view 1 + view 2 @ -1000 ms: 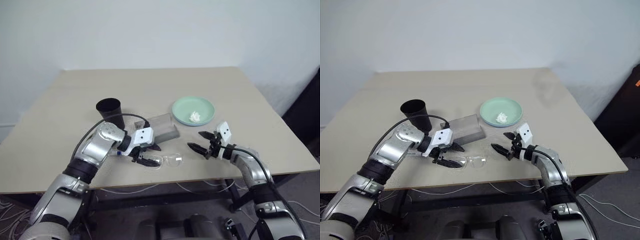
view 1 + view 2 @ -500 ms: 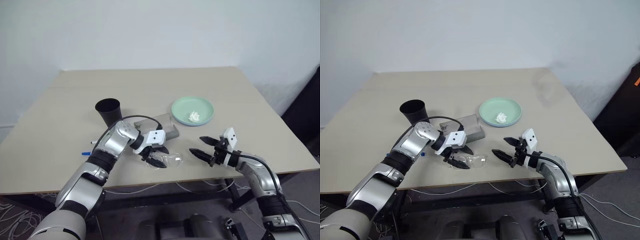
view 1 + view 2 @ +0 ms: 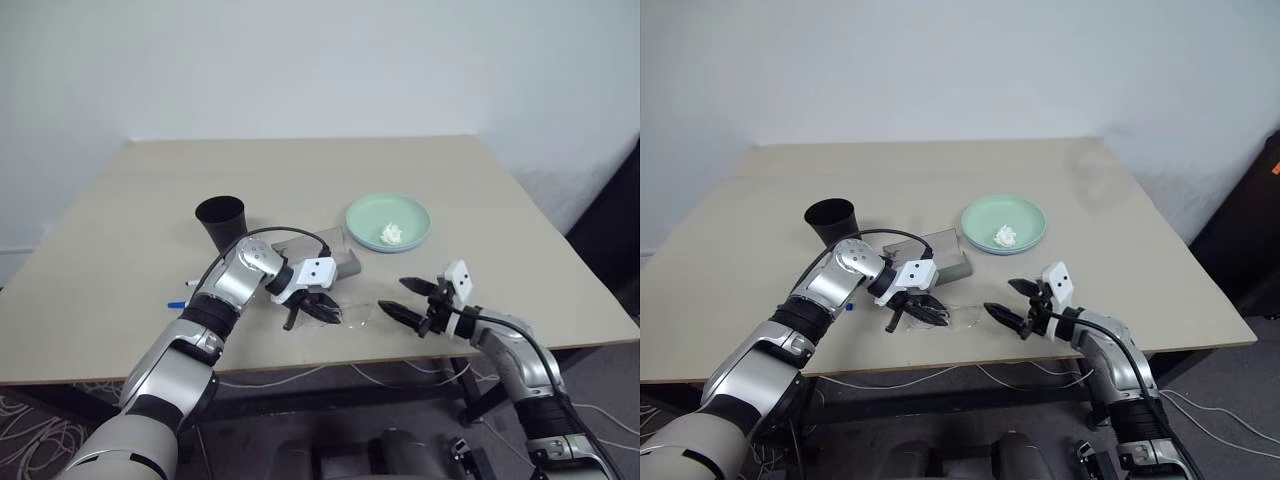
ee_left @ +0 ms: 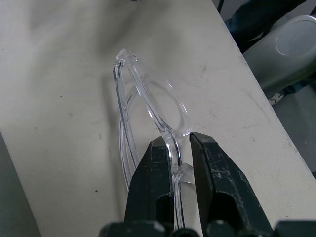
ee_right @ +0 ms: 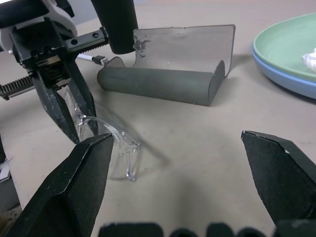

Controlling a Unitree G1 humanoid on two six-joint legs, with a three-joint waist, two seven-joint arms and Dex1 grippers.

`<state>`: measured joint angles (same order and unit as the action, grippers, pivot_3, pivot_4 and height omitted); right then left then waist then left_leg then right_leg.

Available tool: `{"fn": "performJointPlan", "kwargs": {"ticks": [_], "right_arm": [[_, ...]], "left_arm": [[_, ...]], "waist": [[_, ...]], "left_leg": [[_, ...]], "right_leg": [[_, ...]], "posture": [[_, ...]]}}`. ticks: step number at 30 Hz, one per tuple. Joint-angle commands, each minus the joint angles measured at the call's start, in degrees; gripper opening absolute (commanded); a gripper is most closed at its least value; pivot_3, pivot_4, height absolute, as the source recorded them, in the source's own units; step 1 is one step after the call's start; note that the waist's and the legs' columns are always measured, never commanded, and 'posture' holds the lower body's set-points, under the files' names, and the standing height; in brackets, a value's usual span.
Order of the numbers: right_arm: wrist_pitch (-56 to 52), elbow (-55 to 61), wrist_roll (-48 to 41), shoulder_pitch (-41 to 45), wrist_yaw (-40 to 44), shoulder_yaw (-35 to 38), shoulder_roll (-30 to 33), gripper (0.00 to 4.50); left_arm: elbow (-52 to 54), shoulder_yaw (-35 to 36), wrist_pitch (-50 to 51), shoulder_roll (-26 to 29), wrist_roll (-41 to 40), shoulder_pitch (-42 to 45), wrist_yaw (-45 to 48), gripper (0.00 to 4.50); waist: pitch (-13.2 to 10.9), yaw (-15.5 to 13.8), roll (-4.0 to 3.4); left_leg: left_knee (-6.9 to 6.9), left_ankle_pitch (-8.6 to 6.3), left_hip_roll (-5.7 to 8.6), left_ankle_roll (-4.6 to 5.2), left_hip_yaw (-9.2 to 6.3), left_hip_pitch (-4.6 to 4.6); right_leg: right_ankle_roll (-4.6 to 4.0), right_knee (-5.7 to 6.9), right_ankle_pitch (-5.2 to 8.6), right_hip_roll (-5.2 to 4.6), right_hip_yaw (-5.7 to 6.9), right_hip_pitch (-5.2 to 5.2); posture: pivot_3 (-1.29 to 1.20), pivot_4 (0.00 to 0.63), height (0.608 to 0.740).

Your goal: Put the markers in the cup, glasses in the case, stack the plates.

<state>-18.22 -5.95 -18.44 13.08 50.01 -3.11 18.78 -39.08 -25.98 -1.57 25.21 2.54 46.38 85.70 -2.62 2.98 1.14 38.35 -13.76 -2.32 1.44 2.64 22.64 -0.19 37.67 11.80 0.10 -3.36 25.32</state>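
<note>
The left gripper [image 4: 175, 163] has its fingers [image 4: 155, 182] pinched on the clear frame of the glasses [image 4: 148, 106], near the front edge of the surface [image 3: 90, 310]. The right gripper [image 3: 408, 300] hangs just beside them, fingers spread wide and holding nothing. Behind the glasses lies the open grey case [image 5: 168, 74], with the black cup [image 3: 220, 218] to its left and the stacked plates [image 3: 388, 222] to its right.
</note>
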Motion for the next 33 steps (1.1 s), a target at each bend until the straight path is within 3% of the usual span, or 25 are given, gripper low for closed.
{"fn": "performJointPlan", "kwargs": {"ticks": [1, 16, 20, 29, 33], "right_arm": [[1.22, 0.57, -0.12, 2.49, -0.42, 0.28, -0.03, 4.5], [1.85, -0.32, 0.12, 3.21, -0.57, 0.02, 0.28, 4.5], [1.82, -0.4, 0.13, 3.48, -0.61, -0.05, 0.23, 4.5], [1.95, -0.58, 0.26, 3.82, -0.89, -0.29, -0.05, 4.5], [2.0, -0.61, 0.28, 3.85, -1.19, -0.41, -0.04, 4.5]], "left_arm": [[0.77, 1.32, -0.72, 0.56, 0.76, 2.18, -0.86, 0.35], [-0.52, 6.78, -1.34, 2.52, -2.03, 7.58, -2.12, 0.35], [-5.1, 8.75, -3.72, 2.44, -1.42, 11.4, -4.27, 0.35], [-25.18, 7.22, -11.36, 1.18, 7.42, 19.07, -18.97, 0.35], [-29.36, 8.25, -11.18, -0.84, 7.86, 19.09, -18.87, 0.35]], "waist": [[0.0, 0.03, 0.0], [-0.01, 0.0, 0.03], [-0.01, 0.05, 0.03], [-0.01, -0.01, 0.04], [-0.01, -0.02, 0.05]], "left_leg": [[0.0, 0.0, 0.0, 0.0, 0.0, 0.0], [0.0, 0.0, 0.0, 0.01, -0.02, 0.04], [-0.01, -0.01, 0.01, 0.01, -0.02, 0.03], [-0.02, -0.02, 0.01, 0.02, -0.04, 0.03], [-0.03, -0.03, 0.02, 0.03, -0.04, 0.07]], "right_leg": [[0.0, 0.0, 0.0, 0.0, 0.0, 0.0], [0.01, 0.0, 0.0, 0.02, 0.01, 0.02], [0.02, -0.01, 0.0, 0.02, 0.01, 0.02], [0.04, 0.0, 0.0, 0.04, 0.01, 0.02], [0.06, -0.01, 0.0, 0.03, 0.02, 0.03]], "posture": [[0.0, 0.0, 0.74], [0.0, 0.0, 0.74], [0.0, 0.0, 0.74], [0.0, 0.0, 0.74], [0.0, 0.0, 0.74]]}}
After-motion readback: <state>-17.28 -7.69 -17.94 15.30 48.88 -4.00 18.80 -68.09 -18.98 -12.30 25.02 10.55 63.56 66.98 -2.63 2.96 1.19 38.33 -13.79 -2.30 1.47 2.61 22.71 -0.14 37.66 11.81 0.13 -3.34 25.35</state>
